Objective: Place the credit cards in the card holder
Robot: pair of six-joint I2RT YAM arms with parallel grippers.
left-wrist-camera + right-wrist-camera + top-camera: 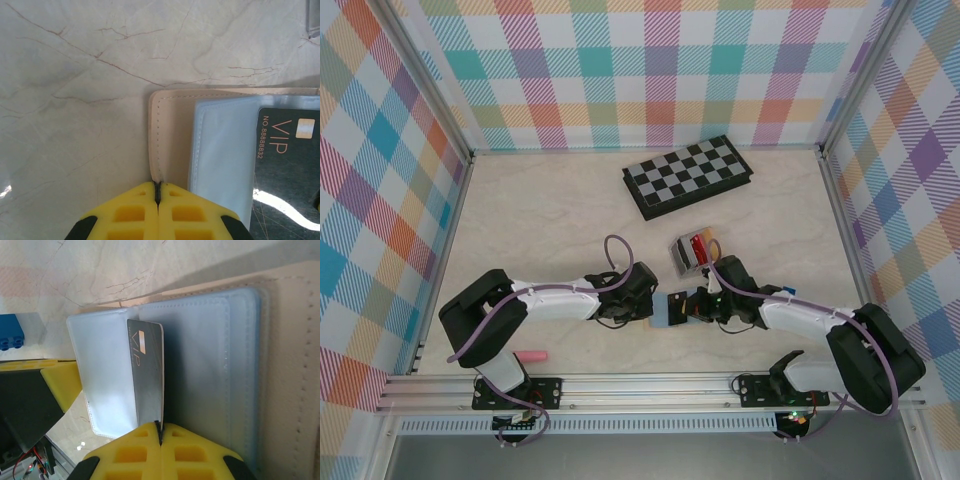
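1. Left gripper (157, 194): jaws closed on the tan edge of the card holder (172, 130), which lies open at near-centre of the table. Risk: the pinch is thin, so a push from the right could slide the holder out.
2. Right gripper (161, 434): jaws closed on the grey VIP card (149, 375), held over the holder's pale blue pockets. Risk: a corner snags a pocket lip and the card bows or twists.
3. Card probably not seated yet; the pocket mouth is hard to make out.
4. Remaining cards (698, 248) sit in a clear tray (676, 256) just beyond the grippers. Only red is clear.
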